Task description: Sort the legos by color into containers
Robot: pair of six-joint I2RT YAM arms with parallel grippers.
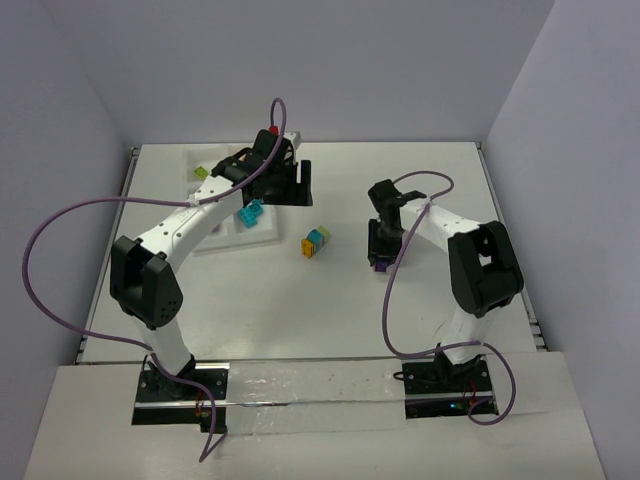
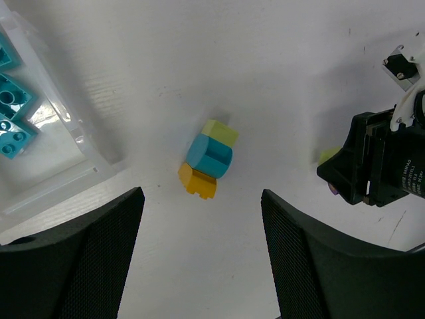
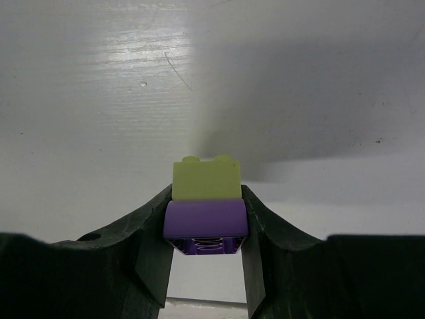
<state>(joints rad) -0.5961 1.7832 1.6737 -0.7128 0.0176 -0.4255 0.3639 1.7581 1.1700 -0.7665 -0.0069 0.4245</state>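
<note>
My right gripper (image 1: 380, 256) is opening around a clump of a purple brick (image 3: 206, 219) with a lime green brick (image 3: 206, 178) stuck to it, just above the table at centre right. A clump of lime, teal and orange bricks (image 1: 316, 241) lies loose on the table; it also shows in the left wrist view (image 2: 208, 159). My left gripper (image 1: 285, 178) is open and empty, raised beside the white tray (image 1: 225, 237). Teal bricks (image 1: 250, 213) lie in the tray's near right compartment, and a lime brick (image 1: 201, 172) lies in a far compartment.
The tray's corner (image 2: 80, 143) with teal bricks (image 2: 10, 113) sits at the left of the left wrist view, and the right gripper's body (image 2: 378, 163) at its right. White walls close in the table on three sides.
</note>
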